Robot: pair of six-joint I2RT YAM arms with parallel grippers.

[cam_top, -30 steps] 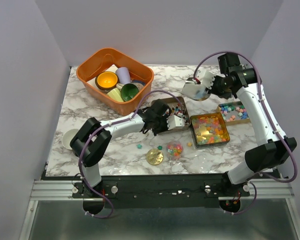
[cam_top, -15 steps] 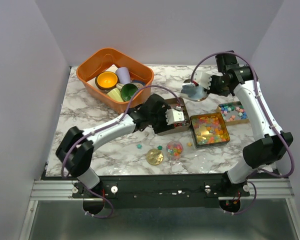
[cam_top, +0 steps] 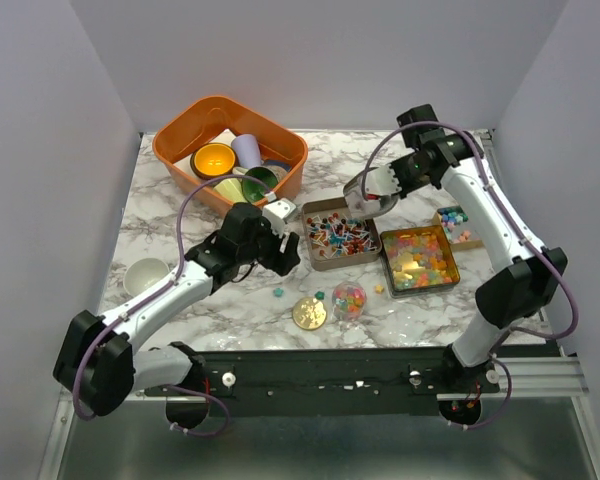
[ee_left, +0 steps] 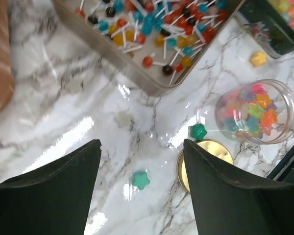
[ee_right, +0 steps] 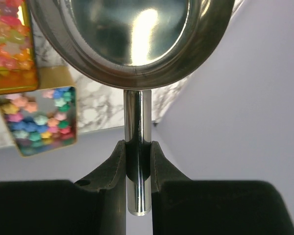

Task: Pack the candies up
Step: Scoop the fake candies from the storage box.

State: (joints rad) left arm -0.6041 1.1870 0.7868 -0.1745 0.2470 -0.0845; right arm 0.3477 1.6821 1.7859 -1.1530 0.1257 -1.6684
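Lollipops on white sticks (cam_top: 338,235) fill a silver rectangular tin (cam_top: 320,264) at the middle of the white marble-patterned table (cam_top: 180,215). Just right of it, a gold rectangular tin (cam_top: 388,262) holds glossy orange, yellow and pink sweets (cam_top: 420,258). Farther right, pastel star sweets (cam_top: 455,225) lie in a third tin, partly hidden by the right arm. Near the lollipop tin stand a small clear jar of star sweets (cam_top: 349,298) and, left of it, a flat gold disc (cam_top: 309,313). A few loose sweets lie around them, among them a teal star (ee_left: 140,179). The left claw (ee_left: 141,156) hangs above that star, left of the tin, with its fingers apart and holding nothing. The right claw (ee_right: 137,156) is clamped on the handle of a shiny steel scoop (ee_right: 132,39), held over the lollipop tin's far right corner.
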